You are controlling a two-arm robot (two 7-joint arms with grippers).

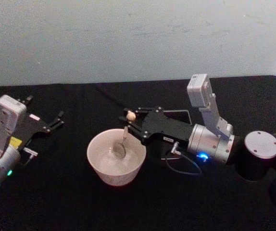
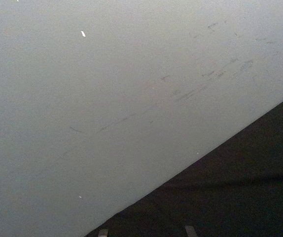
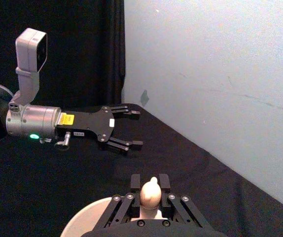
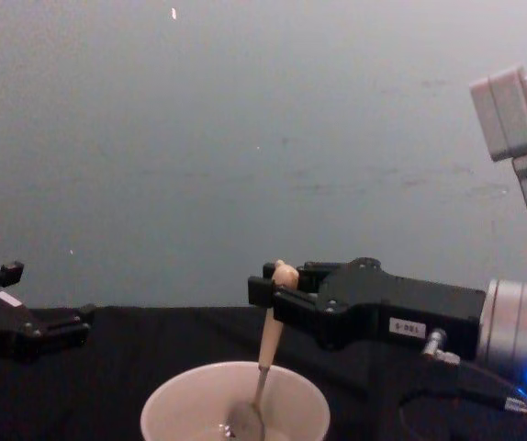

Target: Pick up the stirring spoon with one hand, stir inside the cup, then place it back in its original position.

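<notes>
Your right gripper (image 1: pixel 132 122), reaching in from the right on its silver wrist, has both fingers pinched on the stirring spoon (image 1: pixel 124 138). It grips high on the beige handle, just under the carved knob. The spoon hangs nearly upright, tilted a little. Its thin neck drops past the rim of the cup (image 1: pixel 97 142), and its shiny bowl sits low inside, near the bottom.

Expect the spoon to be light and stiff. The smooth rounded handle could pivot or slide between the pads if the bowl drags on the cup wall. The present hold near the knob gives reach into the cup but little leverage, so stir gently.

The cup looks light, thin-rimmed and unrestrained on the black table cloth (image 1: pixel 56 202). A firm push from the spoon would likely shove or tip it.

Just behind your gripper's body, and mostly hidden by it, the thin walls of the dark square holder (image 1: pixel 189 116) mark where the spoon goes back. The opening is narrow, so you will need to lift the spoon clear of the cup and line it up squarely.

A black cable (image 1: pixel 181 169) hangs in the air from the wrist, near the cup's right side.

Your left gripper (image 3: pixel 135 129) is parked well to the left with its fingers spread, clear of the work.
</notes>
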